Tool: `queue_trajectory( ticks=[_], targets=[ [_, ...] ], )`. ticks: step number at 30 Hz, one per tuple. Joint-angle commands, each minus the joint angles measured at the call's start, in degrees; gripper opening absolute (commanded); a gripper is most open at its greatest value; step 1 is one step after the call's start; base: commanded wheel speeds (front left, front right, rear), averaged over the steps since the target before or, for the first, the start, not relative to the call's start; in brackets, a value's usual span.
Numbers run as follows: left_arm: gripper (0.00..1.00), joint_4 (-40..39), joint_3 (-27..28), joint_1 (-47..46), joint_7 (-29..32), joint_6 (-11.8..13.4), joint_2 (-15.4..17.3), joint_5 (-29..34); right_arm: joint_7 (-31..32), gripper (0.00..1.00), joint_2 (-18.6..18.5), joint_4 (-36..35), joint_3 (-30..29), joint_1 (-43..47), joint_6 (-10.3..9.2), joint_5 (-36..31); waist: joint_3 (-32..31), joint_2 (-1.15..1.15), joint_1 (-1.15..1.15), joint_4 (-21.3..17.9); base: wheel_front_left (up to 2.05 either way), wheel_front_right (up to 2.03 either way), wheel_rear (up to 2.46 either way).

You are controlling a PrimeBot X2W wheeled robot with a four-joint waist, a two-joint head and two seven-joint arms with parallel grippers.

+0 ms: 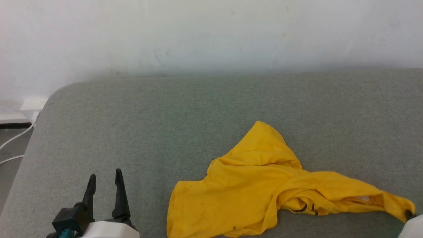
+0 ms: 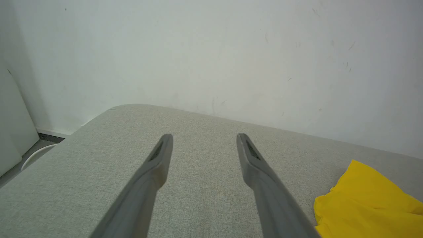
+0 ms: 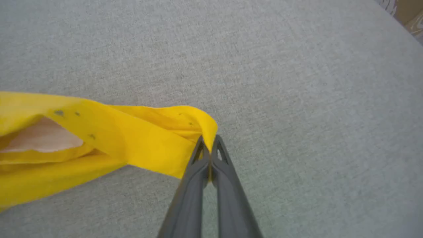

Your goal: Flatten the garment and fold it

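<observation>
So the bright yellow cotton T-shirt (image 1: 251,195) is lying crumpled on the near right part of the big grey-green fabric-covered padded surface (image 1: 165,109), not flat at all. One corner pokes toward the far side of the padded surface, and a long twisted bit stretches off toward its right edge. There are a few black print lines (image 1: 305,209) on that twisted bit and a pale label patch (image 1: 362,198) tucked inside the fold.

The right gripper (image 3: 210,142) has its two long dark fingers pressed together on the very tip of that stretched bit, pinching a small yellow fold of the T-shirt, at the near right of the padded surface. The cloth next to the pinch looks a bit lifted off the padded surface.

The left gripper (image 1: 105,174) is over the near left part of the padded surface, fingers spread wide, well apart from the T-shirt. Past the padded surface's far edge there's a plain white wall (image 1: 198,33), and a couple of white cables (image 1: 13,138) run beside its left edge.
</observation>
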Motion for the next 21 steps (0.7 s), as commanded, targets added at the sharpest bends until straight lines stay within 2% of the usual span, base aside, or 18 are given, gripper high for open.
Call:
queue_trajectory(
  ticks=[1,3,4,5,6,13,17,21],
  targets=[
    [1.00,0.82,0.39,0.57,-0.27,-0.43,-0.18,0.44,-2.82,0.00,1.84,2.23,-1.01,-0.16,-0.05,-0.62,0.21,0.00,0.00,-0.35,0.00,0.00,0.00],
    [1.00,1.32,0.58,0.45,-0.27,-0.55,-0.21,0.45,-5.96,0.00,3.01,4.66,-1.62,-0.95,-0.05,-1.42,0.28,0.00,0.00,-0.73,0.00,0.00,0.00],
    [1.00,1.63,0.61,0.40,-0.27,-0.63,-0.23,0.43,-7.34,0.24,3.66,5.93,-2.05,-1.46,-0.05,-1.39,0.23,0.00,0.00,-0.86,0.00,0.00,0.00],
    [1.00,1.91,0.63,0.34,-0.27,-0.71,-0.26,0.42,-8.29,0.32,4.13,7.18,-2.15,-1.90,-0.05,-1.37,0.12,0.00,0.00,-0.95,0.00,0.00,0.00],
    [1.00,2.14,0.65,0.27,-0.27,-0.77,-0.28,0.42,-9.62,1.00,4.47,7.95,-1.99,-2.38,-0.05,-1.28,0.00,0.00,0.00,-1.02,0.00,0.00,0.00],
    [1.00,3.48,0.65,0.68,-0.27,-1.44,-0.28,0.40,-17.94,1.00,4.15,8.73,-0.12,-3.26,-0.05,0.87,-2.05,0.00,0.00,-1.18,0.00,0.00,0.00],
    [1.00,4.07,0.36,1.33,0.00,-1.84,-0.02,0.09,-22.19,1.00,3.18,5.03,0.96,-1.78,-0.05,1.22,-3.57,0.00,0.00,-1.17,0.00,0.00,0.00],
    [1.00,4.53,0.23,1.80,1.40,-2.04,0.39,-0.44,-24.54,1.00,4.33,-0.96,1.50,0.46,-0.05,-0.08,-4.87,0.00,0.00,-1.54,0.00,0.00,0.00]
  ],
)
